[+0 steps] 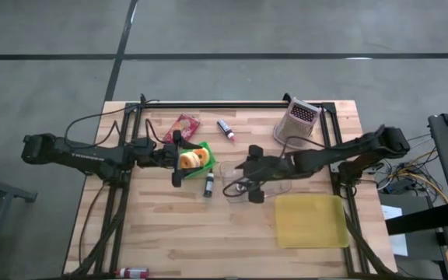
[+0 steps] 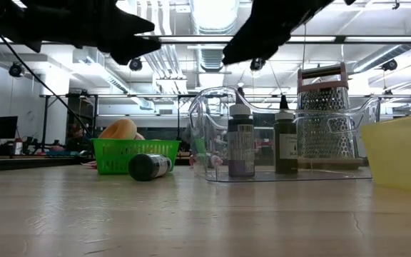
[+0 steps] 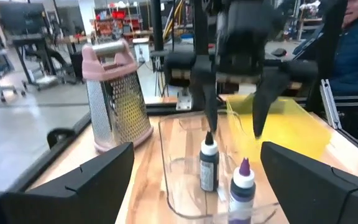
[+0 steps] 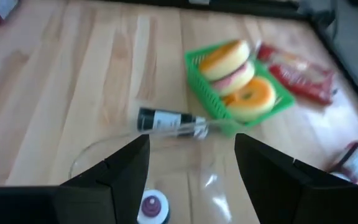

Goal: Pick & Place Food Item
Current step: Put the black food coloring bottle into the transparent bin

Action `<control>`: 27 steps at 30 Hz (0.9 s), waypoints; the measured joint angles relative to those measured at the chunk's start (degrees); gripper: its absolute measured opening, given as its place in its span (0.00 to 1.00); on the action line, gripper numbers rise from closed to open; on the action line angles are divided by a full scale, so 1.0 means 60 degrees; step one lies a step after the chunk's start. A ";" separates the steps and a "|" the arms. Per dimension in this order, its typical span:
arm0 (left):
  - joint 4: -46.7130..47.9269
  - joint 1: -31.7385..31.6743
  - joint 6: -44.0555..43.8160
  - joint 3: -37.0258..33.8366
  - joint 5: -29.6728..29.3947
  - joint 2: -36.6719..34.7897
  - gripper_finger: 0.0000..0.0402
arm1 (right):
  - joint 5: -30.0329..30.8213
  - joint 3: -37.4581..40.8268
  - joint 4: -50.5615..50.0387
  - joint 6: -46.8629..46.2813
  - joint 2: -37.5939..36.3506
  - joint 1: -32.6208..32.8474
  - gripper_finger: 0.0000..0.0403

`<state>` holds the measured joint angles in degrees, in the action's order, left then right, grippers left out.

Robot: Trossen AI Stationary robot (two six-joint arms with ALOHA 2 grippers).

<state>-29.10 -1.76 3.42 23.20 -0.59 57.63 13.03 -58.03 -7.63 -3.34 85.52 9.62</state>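
A green basket (image 4: 211, 102) near the table's middle holds a bun sandwich (image 4: 227, 60) and an orange donut (image 4: 252, 94). My left gripper (image 1: 179, 159) hangs open above the basket, touching nothing. A clear container (image 1: 278, 187) to the basket's right holds two small upright bottles: a dark-capped one (image 3: 209, 163) and a purple-capped one (image 3: 242, 185). My right gripper (image 3: 234, 129) hovers open over these bottles, clear of them. Another dark bottle (image 4: 166, 121) lies on its side on the table between basket and container.
A pink-handled grater (image 1: 298, 120) stands at the far right. A yellow tub (image 1: 311, 220) sits near the right front. A red packet (image 1: 185, 126) and a small red-capped bottle (image 1: 225, 129) lie behind the basket. A red item (image 1: 131, 272) lies at the front edge.
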 joint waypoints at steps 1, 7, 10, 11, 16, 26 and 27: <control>0.0100 0.0000 -0.0069 0.0000 -0.0044 0.0000 0.88 | 0.0141 0.0021 0.0062 0.0101 -0.0071 0.0060 0.58; 0.1183 0.0000 -0.0112 0.0002 -0.0866 -0.0011 0.88 | 0.0940 0.0192 0.0891 0.0899 -0.0477 0.0678 0.58; 0.1906 -0.0004 -0.0229 0.0069 -0.1247 -0.0020 0.88 | 0.1329 0.0376 0.1343 0.1248 -0.0569 0.1036 0.58; 0.2144 -0.0004 -0.0395 0.0097 -0.1266 -0.0026 0.88 | 0.1466 0.0469 0.1522 0.1343 -0.0595 0.1153 0.58; 0.3289 0.0036 -0.1695 0.0175 -0.1266 -0.0055 0.88 | 0.2239 0.1000 0.2525 0.1815 -0.0762 0.1633 0.58; 0.4080 0.1088 -0.4546 0.0149 -0.1081 0.0269 0.88 | 0.2789 0.1622 0.2918 0.1583 -0.1178 0.1873 0.58; 0.4083 0.1228 -0.4816 0.0149 -0.1077 0.0334 0.88 | 0.2868 0.1655 0.2874 0.1582 -0.1212 0.1900 0.58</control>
<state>-4.60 5.61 -25.48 24.10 -7.05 59.63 30.23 -48.10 9.61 6.15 78.24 21.02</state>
